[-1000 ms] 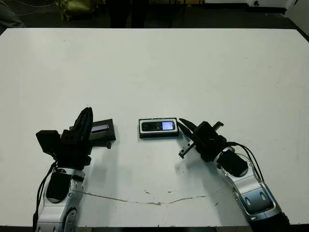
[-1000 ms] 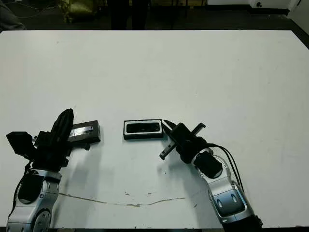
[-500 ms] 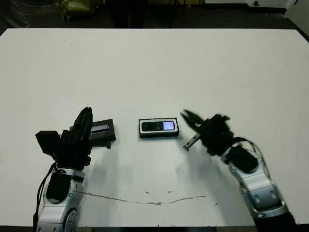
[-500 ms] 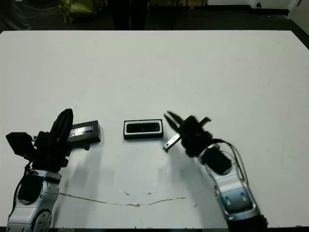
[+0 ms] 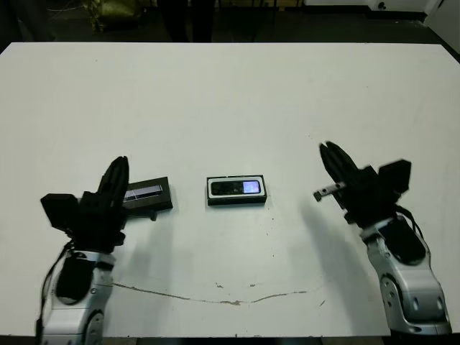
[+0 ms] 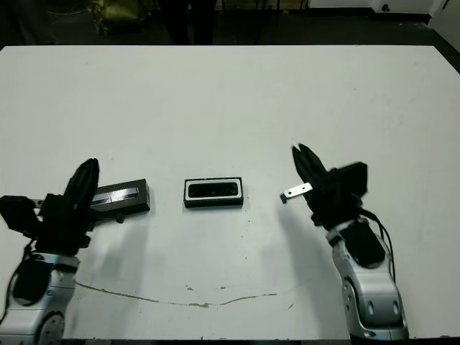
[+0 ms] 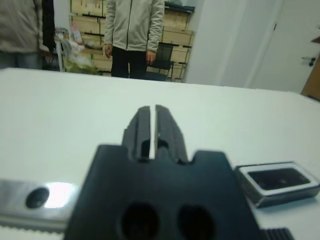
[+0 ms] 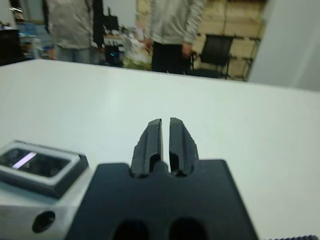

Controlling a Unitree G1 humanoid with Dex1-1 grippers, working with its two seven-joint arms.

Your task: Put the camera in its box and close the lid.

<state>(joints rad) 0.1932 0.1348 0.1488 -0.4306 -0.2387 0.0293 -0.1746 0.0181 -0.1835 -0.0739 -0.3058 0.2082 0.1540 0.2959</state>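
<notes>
Camera (image 5: 236, 187) sat inside the box (image 5: 236, 199), face up, white lining showing around it. Lid (image 5: 147, 194) lay flat on the table (image 5: 237, 100), apart from the box on its left, not yet on.

Left gripper (image 7: 150, 117) had jaws together on nothing, hovering just beside the lid on the side away from the box. Right gripper (image 8: 165, 131) also had jaws together, empty, well off the box's right side.

Risk, as I judged it: the lid lies flat, so shut fingers could shove it instead of lifting. A skewed placement could catch the box rim and drag the box.

Versus 1 s earlier: right gripper had pulled back from just beside the box's right end; left arm had shifted slightly, lid and box unmoved.
</notes>
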